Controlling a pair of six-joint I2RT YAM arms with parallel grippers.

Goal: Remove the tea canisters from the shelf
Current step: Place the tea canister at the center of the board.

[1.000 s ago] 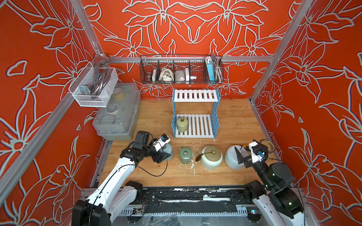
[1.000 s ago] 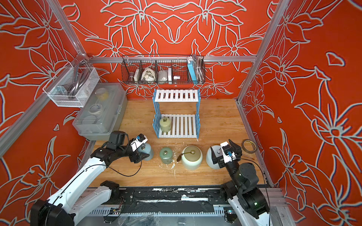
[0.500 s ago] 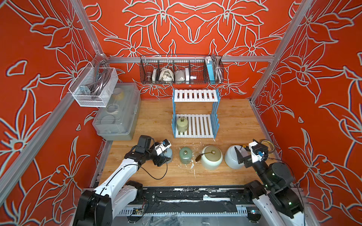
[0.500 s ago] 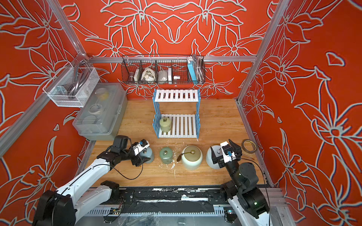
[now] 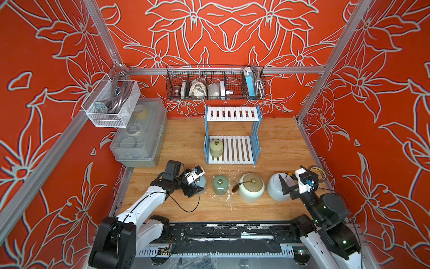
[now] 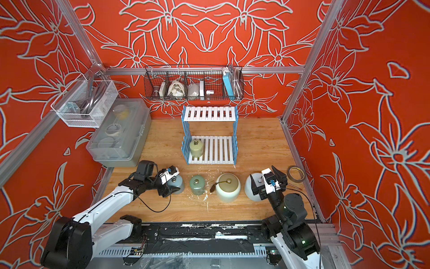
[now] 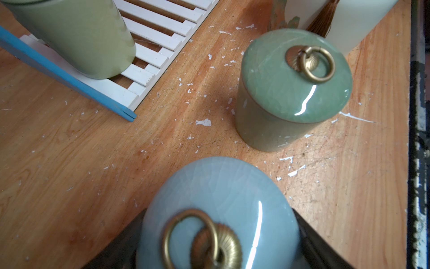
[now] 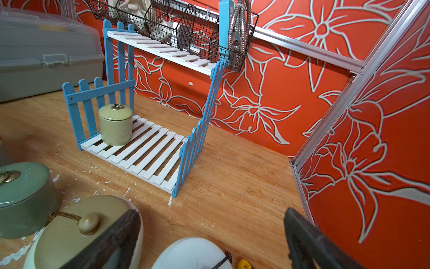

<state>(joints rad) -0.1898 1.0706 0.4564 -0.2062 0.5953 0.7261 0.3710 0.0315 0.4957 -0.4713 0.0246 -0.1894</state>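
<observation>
While the blue-grey canister (image 7: 223, 193) stands upright on the bench (image 5: 279, 144), it is grasped by the left claw (image 6: 173, 186), whose dark fingers (image 7: 321, 251) are set against its two sides below the ring-topped lid. Just to that claw's right, and apart from it, the green canister (image 7: 293, 93) is seen upright on the bench among white flecks.

At the other end of the row, the right claw (image 8: 210, 213) is held released, its jaws spread wide and nothing gripped between them. Directly beneath it the white canister (image 8: 190, 251) is found on the bench. Just to this claw's left stands the cream canister (image 8: 69, 233), with its gold lid and a dark tassel trailing to the side. A roll of tape (image 5: 317, 173) lies flat near the claw's right.

Farther ahead of both claws, the shelf (image 8: 149, 149) is placed on the bench. One jar is left on it: the olive canister (image 8: 115, 125) stands upright on the lower tier, close against the blue picket side at the left end, more nearly ahead of the left claw.

Beyond the shelf, a black wire basket (image 5: 215, 86) is hung on the back wall. Ahead of the left claw and to its left, a clear lidded box (image 5: 139, 139) is set on the bench under a white mesh basket (image 5: 109, 104).
</observation>
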